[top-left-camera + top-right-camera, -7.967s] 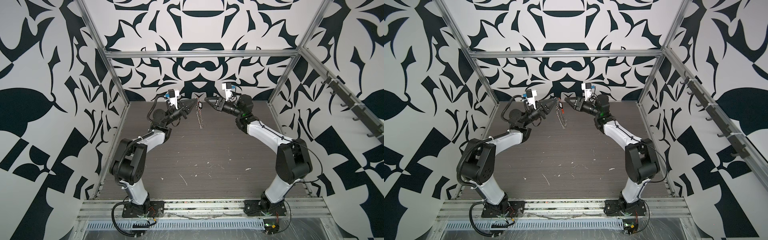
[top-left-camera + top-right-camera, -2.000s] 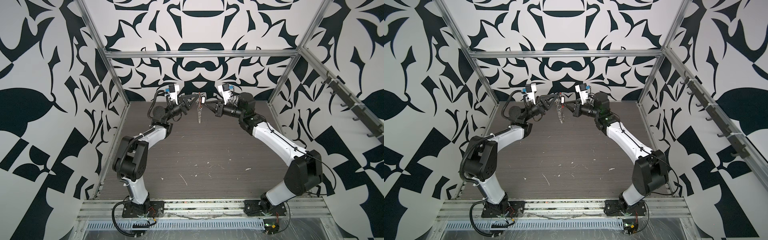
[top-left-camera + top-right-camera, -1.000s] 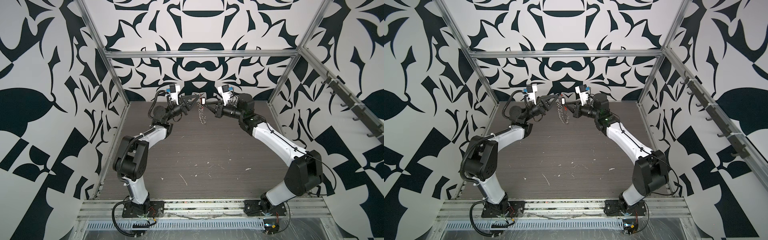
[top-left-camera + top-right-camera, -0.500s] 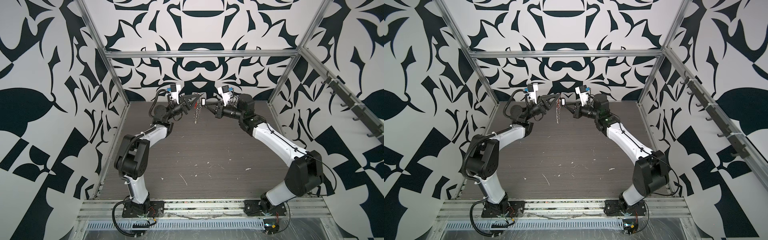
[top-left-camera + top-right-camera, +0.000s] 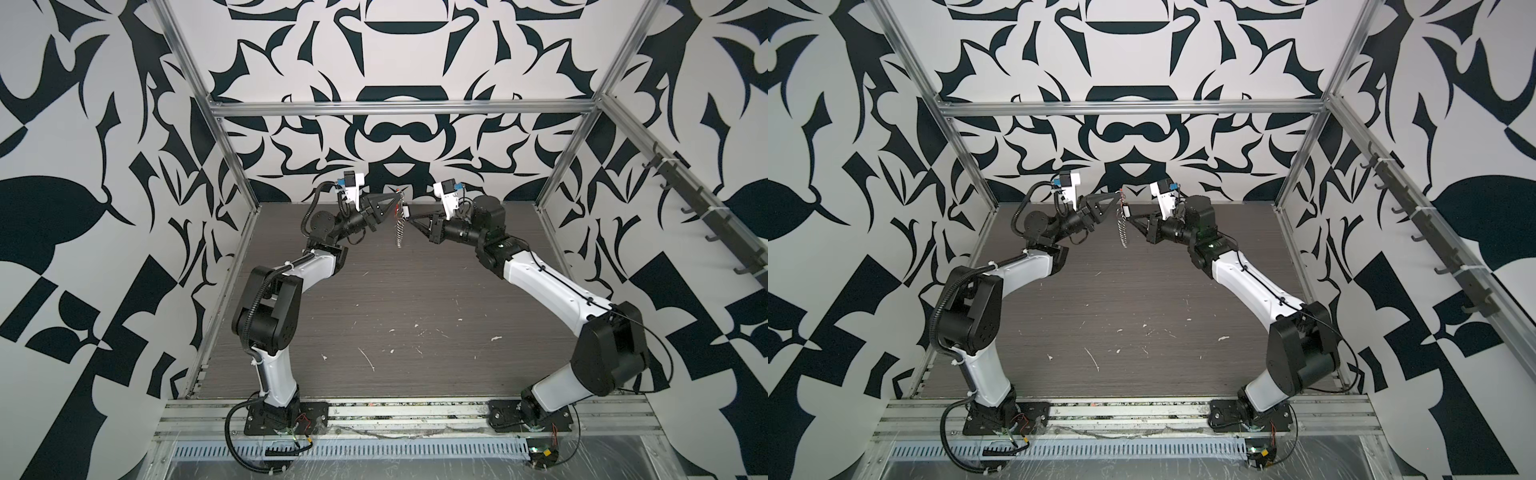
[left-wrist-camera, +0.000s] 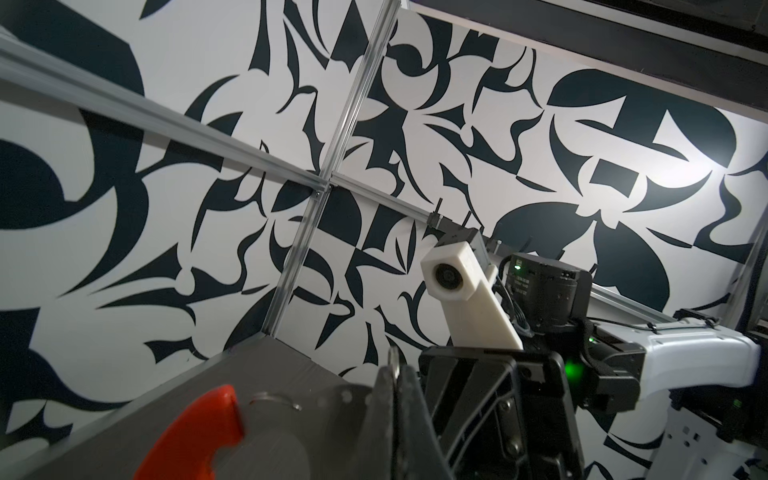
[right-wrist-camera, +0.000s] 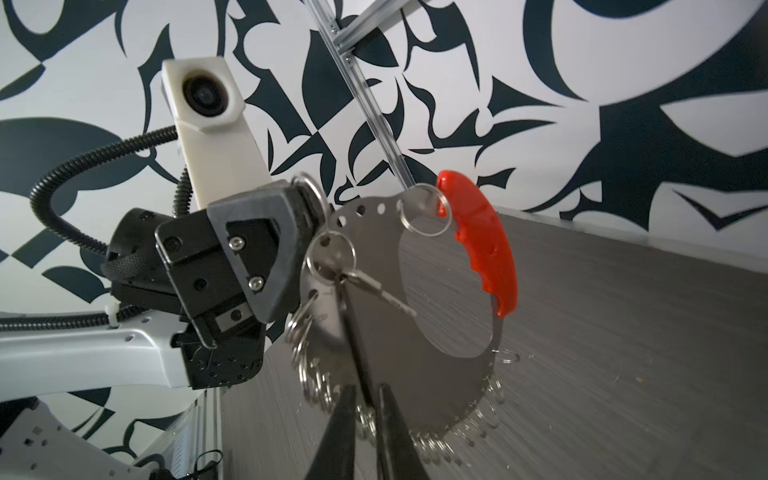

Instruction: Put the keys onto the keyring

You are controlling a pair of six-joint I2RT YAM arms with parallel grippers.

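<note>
Above the back of the table [image 5: 374, 316], the left gripper [image 5: 392, 200] is clamped on the edge of the keyring [image 5: 399, 226], which hangs below it with its red section [image 7: 486, 245] uppermost. The key [image 7: 354, 332] is seen against the keyring, its small ring [image 7: 330, 253] just beside the left fingertips. Whether it is threaded on cannot be told. Its lower end is flanked by the right gripper [image 7: 366, 390], whose jaws are parted narrowly.

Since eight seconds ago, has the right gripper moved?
Yes. The right gripper moved down the view, from the back wall's bottom edge to over the table.
</note>
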